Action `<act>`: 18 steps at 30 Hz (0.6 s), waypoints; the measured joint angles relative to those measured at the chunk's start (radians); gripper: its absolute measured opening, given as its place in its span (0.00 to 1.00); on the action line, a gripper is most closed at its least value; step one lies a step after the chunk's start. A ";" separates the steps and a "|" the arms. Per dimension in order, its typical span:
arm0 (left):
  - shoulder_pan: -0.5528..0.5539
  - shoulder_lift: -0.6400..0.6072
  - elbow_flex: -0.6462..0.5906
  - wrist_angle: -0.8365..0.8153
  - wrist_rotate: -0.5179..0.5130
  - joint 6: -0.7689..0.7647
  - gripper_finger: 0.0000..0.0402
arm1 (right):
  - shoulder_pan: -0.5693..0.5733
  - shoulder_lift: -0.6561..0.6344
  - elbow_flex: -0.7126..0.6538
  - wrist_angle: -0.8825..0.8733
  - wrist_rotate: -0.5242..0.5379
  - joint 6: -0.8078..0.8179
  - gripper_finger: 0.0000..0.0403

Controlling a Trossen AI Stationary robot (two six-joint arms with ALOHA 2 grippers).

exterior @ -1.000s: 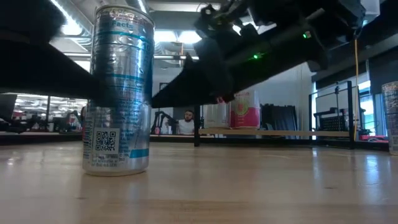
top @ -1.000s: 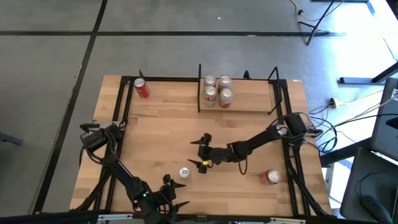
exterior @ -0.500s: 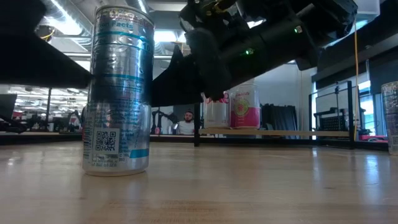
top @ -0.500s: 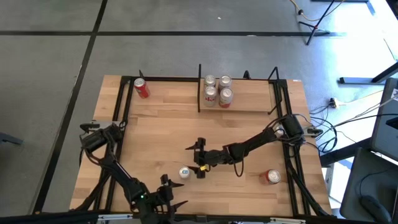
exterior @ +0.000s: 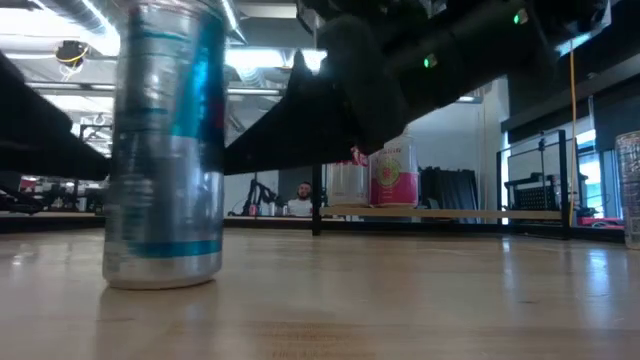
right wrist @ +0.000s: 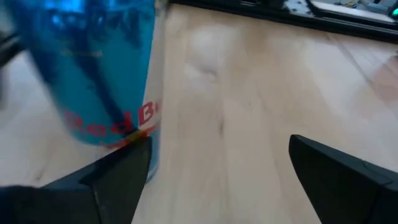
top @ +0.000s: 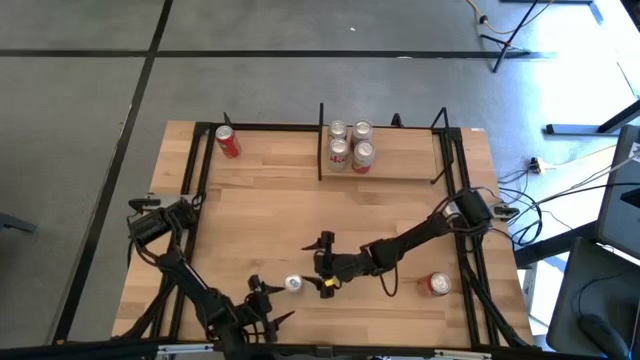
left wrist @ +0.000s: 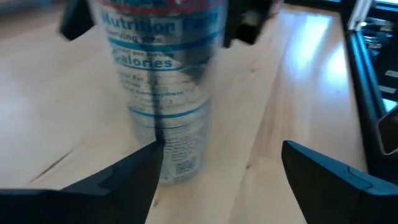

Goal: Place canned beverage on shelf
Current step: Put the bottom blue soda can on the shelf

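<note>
A silver-and-blue can (top: 293,284) stands upright on its base near the table's front middle, also seen in the low view (exterior: 165,150). My right gripper (top: 322,265) is open just right of it, and the can (right wrist: 99,74) stands before one fingertip, not between the two. From the near left my left gripper (top: 268,300) is open and faces the can (left wrist: 165,93). The shelf (top: 400,170) at the far edge holds several cans (top: 350,145). My right gripper meets the can's side about halfway up with the tip of one finger (right wrist: 121,168), coming slanting down from the table's right; the other finger stands free. The can stays upright with its base on the table. Whether my left gripper touches the can, I cannot tell.
A red can (top: 228,142) stands at the far left corner and another red can (top: 434,285) at the near right. Black frame rails (top: 200,165) run along the table's sides. Open wood lies between the can and the shelf (exterior: 440,213).
My right gripper has gone toward the table's near edge, up to the can, staying open. The can has slid a little toward the near edge and left, still upright. My left gripper has turned slightly toward the can, still open.
</note>
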 joint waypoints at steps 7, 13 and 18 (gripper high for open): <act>0.007 0.000 0.000 -0.086 -0.031 -0.104 0.78 | 0.040 0.000 0.060 -0.066 -0.018 0.027 0.92; 0.008 0.000 0.000 -0.095 -0.027 -0.110 0.78 | 0.048 -0.001 0.071 -0.061 -0.067 0.025 0.92; 0.010 0.000 0.000 -0.117 0.006 -0.110 0.78 | 0.047 -0.005 0.071 -0.075 -0.189 0.003 0.92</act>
